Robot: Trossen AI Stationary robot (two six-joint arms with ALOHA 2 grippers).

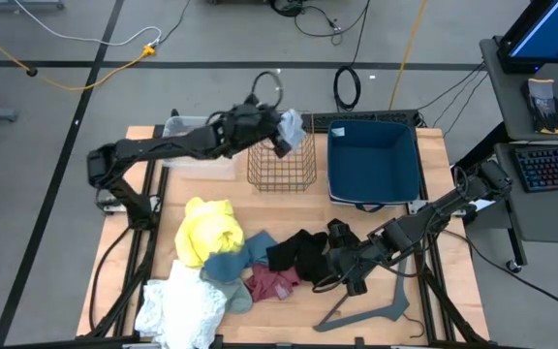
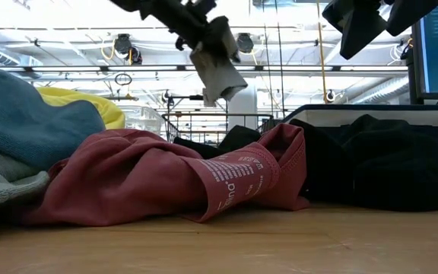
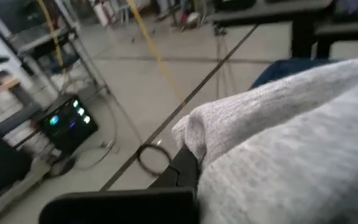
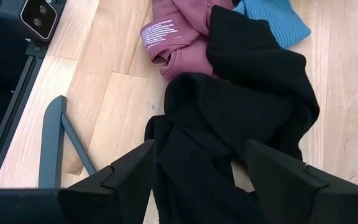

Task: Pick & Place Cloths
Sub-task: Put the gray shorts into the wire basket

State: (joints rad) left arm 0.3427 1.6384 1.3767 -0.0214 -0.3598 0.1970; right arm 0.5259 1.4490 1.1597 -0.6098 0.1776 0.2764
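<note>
My left gripper (image 1: 277,124) is raised over the far rim of the wire basket (image 1: 281,163) and shut on the light grey cloth (image 1: 292,125), which the low view shows dangling in the air (image 2: 220,72). My right gripper (image 1: 342,257) hovers part open well above the black cloth (image 1: 303,254); in the right wrist view its fingers stand on either side of a bunched part of that cloth (image 4: 229,118). The yellow cloth (image 1: 209,228), teal-blue cloth (image 1: 226,264), maroon-pink cloth (image 1: 271,281) and white cloth (image 1: 177,310) lie heaped together on the table's near left. My left gripper pinches the light grey cloth between its two fingers by an upper bunched part (image 3: 229,130); how many layers I cannot tell. The cloth (image 2: 226,84) is lifted clear and hangs slack below the fingers, above the basket.
A blue bin (image 1: 371,155) stands to the right of the wire basket at the far edge. A clear plastic box (image 1: 187,131) sits to the basket's left. The grey hanger (image 1: 366,310) lies on the near right, close to my right gripper.
</note>
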